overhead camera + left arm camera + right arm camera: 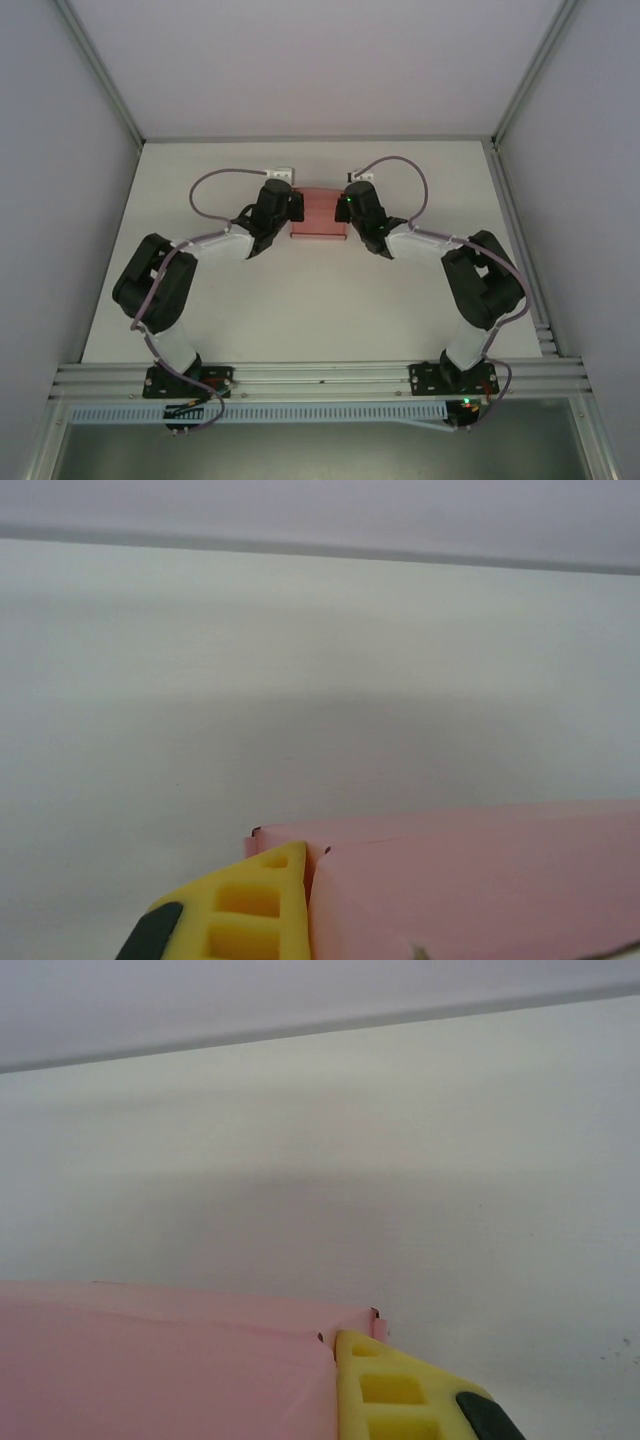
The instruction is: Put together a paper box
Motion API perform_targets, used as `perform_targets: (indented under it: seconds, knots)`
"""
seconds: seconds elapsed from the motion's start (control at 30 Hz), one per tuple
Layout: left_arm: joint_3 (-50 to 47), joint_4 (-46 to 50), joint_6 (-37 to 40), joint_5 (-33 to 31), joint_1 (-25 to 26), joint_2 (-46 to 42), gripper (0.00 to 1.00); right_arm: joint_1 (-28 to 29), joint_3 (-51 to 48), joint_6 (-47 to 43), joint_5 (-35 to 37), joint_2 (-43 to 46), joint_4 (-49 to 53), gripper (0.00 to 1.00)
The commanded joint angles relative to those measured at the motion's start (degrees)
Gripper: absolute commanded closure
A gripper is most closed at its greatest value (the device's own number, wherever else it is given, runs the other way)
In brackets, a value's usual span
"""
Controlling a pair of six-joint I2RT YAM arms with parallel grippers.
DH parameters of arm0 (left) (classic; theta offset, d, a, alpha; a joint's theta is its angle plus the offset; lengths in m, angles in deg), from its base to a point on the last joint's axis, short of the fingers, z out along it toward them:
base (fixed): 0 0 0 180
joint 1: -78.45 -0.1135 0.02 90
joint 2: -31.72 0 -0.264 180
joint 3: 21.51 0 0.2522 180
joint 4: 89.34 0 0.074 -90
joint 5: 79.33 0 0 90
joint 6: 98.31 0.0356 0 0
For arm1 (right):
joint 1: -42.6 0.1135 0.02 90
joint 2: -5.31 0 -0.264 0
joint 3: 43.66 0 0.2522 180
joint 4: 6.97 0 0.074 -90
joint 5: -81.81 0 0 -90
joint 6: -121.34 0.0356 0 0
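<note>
Seen from above, a white table sits inside a frame of pale walls and aluminium rails. Two black and white robot arms rise from bases at the bottom of the frame and bend inward toward the upper centre.

Between their tips lies the paper box, a small pink rectangle folded into box form. It is held up above the table, with a darker strip along its lower edge. Its faces are plain pink card, and its inside is hidden.

The left gripper meets the box's left end, and the right gripper meets its right end. A small green light glows on the right gripper's body. Both pincers are closed. Whether either one pinches a flap of card or only presses against the end is hard to tell from these angles.

A lilac cable loops above the left arm toward a small white block just above the box. A second white block sits above the right gripper. Both blocks are too small to make out any marking.

In the left wrist view, a yellow ribbed finger with a black patch fills the lower left. It touches the corner of the paper box, which runs to the right edge.

The right wrist view mirrors this. A yellow finger at the lower right touches the paper box, which runs to the left edge.
</note>
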Motion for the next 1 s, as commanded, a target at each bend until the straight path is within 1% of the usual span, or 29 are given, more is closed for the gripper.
perform_targets:
  seconds: [0.0,0.17,0.23,0.43,0.53,0.6,0.7,0.77,0.8,0.87,0.9,0.93,0.97]
  knots:
    - [-1.2,-7.7,-4.0,2.1,-0.1,0.6,1.0,0.0,-0.6,4.2,0.9,-1.9,-3.3,1.0]
    - [-6.1,-11.9,-5.1,4.2,-0.2,0.4,1.0,0.2,-3.5,5.1,-0.1,-3.1,-9.0,1.0]
    - [-8.5,-13.2,-4.4,5.0,-0.2,-0.2,1.0,0.5,-6.0,3.5,0.0,-2.6,-11.4,1.0]
    - [-16.0,-20.5,-3.5,11.3,-0.1,-1.1,1.0,2.0,-14.7,-1.4,-1.8,-1.3,-17.8,1.0]
    - [-18.8,-22.5,-3.7,12.0,0.0,-1.7,1.0,3.0,-17.8,-2.9,-0.3,-0.8,-18.9,1.0]
    - [-21.0,-23.4,-3.5,12.3,0.0,-2.5,1.0,3.3,-19.6,-2.2,0.9,-0.5,-19.4,1.0]
    - [-24.5,-26.0,-2.7,11.9,0.6,-3.2,1.0,4.2,-22.1,-1.8,0.7,-1.0,-22.6,1.0]
    - [-25.4,-26.0,-2.1,12.3,1.1,-3.0,0.95,5.2,-22.8,-2.4,0.9,-1.5,-23.2,1.0]
    - [-25.7,-25.7,-2.1,12.6,1.3,-3.1,0.93,5.6,-22.9,-2.4,2.8,-1.8,-22.9,1.0]
    - [-26.7,-25.7,-2.2,12.1,1.8,-4.5,0.87,6.6,-22.9,-3.2,5.2,-1.7,-22.0,1.0]
    - [-27.0,-25.5,-2.1,12.3,1.9,-5.4,0.83,7.0,-22.9,-3.5,6.7,-1.7,-21.4,1.0]
    - [-27.2,-24.9,-2.0,12.0,2.2,-7.0,0.76,7.4,-23.1,-4.2,7.4,-1.5,-21.3,1.0]
    - [-26.9,-23.6,-1.9,11.4,2.3,-8.3,0.66,7.7,-23.1,-4.0,8.1,-1.2,-20.7,1.0]
